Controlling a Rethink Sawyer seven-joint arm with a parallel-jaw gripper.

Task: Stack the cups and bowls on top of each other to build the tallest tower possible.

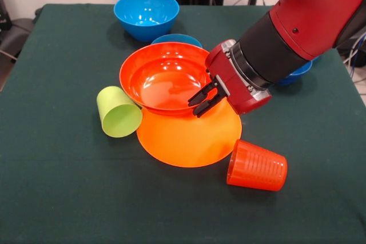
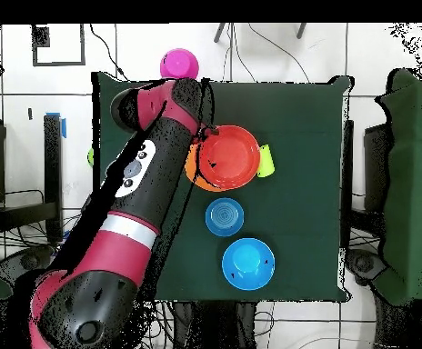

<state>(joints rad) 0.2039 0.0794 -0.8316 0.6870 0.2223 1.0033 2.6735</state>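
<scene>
The gripper (image 1: 201,100) is pinching the rim of the red-orange bowl (image 1: 163,78), jaws clamped on its edge, as it is held upright in the air above the flat light-orange plate (image 1: 189,135). Likely next: centring it, then fetching a toppled cup.

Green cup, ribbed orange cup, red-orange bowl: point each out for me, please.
green cup (image 1: 119,112): front view, on its side wall near the open mouth.
ribbed orange cup (image 1: 257,166): front view, on its ribbed side.
red-orange bowl (image 1: 163,81): front view, on its inner floor.
</scene>
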